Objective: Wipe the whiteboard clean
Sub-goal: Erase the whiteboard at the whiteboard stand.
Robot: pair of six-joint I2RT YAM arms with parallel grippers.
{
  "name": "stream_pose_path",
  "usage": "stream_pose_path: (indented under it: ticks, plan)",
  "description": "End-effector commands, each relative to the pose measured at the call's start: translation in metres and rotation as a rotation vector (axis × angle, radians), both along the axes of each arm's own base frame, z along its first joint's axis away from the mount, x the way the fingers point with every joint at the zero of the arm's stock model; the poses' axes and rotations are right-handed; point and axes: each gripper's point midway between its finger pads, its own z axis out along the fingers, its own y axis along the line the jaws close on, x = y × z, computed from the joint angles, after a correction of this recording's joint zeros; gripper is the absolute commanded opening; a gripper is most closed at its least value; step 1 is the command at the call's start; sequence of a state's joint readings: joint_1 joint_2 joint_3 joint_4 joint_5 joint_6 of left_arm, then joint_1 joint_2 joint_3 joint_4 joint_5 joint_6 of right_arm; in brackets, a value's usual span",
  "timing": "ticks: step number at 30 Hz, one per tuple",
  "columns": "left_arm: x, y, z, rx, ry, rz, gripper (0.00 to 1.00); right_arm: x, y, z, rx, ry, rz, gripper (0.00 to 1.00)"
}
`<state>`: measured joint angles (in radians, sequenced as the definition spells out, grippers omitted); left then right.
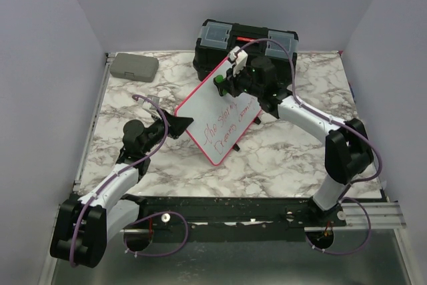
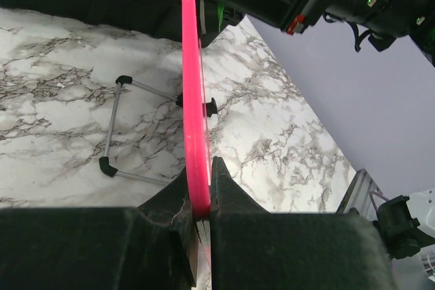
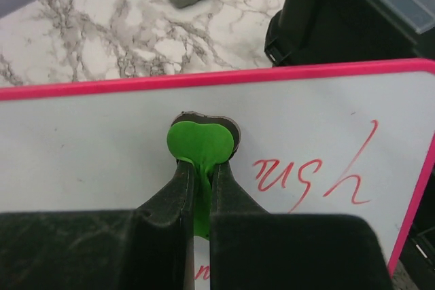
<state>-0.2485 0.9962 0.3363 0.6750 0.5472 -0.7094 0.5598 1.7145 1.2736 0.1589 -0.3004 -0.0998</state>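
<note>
The whiteboard [image 1: 203, 107], white with a pink frame, stands tilted at the table's middle, with red handwriting [image 1: 225, 127] on its lower part. My left gripper [image 1: 181, 124] is shut on its left frame edge; the left wrist view shows the pink frame [image 2: 192, 93] edge-on between the closed fingers [image 2: 228, 191]. My right gripper [image 1: 224, 85] is shut on a small green eraser [image 1: 218, 81] and presses it on the board's upper part. In the right wrist view the eraser [image 3: 201, 142] sits flat on the whiteboard [image 3: 88, 147], left of the red handwriting [image 3: 312, 174].
A black toolbox [image 1: 248, 45] stands right behind the board, also in the right wrist view [image 3: 353, 18]. A small grey case [image 1: 133, 67] lies at the back left. The board's wire stand with black feet [image 2: 112, 127] rests on the marble table [image 1: 280, 158].
</note>
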Motion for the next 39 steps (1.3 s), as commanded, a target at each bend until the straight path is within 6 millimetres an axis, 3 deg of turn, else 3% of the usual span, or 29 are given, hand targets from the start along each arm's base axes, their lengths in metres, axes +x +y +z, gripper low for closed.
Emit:
stream_pose_path:
  ticks: [1, 6, 11, 16, 19, 22, 26, 29, 34, 39]
  plan:
    - [-0.037, -0.023, -0.009, 0.062, -0.063, -0.221, 0.0, 0.031, -0.017, -0.01, -0.008, 0.033, -0.09, 0.01]
    - [-0.037, -0.023, -0.01, 0.062, -0.064, -0.221, 0.0, 0.033, -0.035, -0.045, -0.093, 0.049, -0.128, 0.01]
    - [-0.037, -0.023, -0.009, 0.062, -0.069, -0.225, 0.0, 0.007, -0.036, -0.071, -0.102, 0.091, -0.055, 0.01]
    - [-0.036, -0.023, -0.01, 0.061, -0.068, -0.225, 0.0, -0.042, -0.004, -0.07, -0.061, 0.097, 0.111, 0.01]
    - [-0.035, -0.023, -0.011, 0.06, -0.065, -0.224, 0.0, -0.068, 0.022, -0.056, -0.038, 0.065, 0.191, 0.01]
    - [-0.035, -0.023, -0.011, 0.061, -0.061, -0.224, 0.0, -0.078, 0.04, -0.035, 0.003, 0.025, 0.22, 0.01]
    - [-0.035, -0.024, -0.01, 0.062, -0.06, -0.224, 0.0, -0.051, 0.04, -0.01, 0.028, -0.021, 0.108, 0.01]
    - [-0.035, -0.024, -0.008, 0.064, -0.064, -0.225, 0.0, -0.014, 0.022, -0.005, 0.03, -0.008, 0.011, 0.01]
    - [-0.036, -0.023, -0.008, 0.068, -0.067, -0.226, 0.0, 0.027, -0.021, -0.023, -0.007, 0.018, -0.106, 0.01]
    - [-0.036, -0.023, -0.008, 0.069, -0.069, -0.228, 0.0, 0.031, -0.045, -0.057, -0.086, 0.031, -0.137, 0.01]
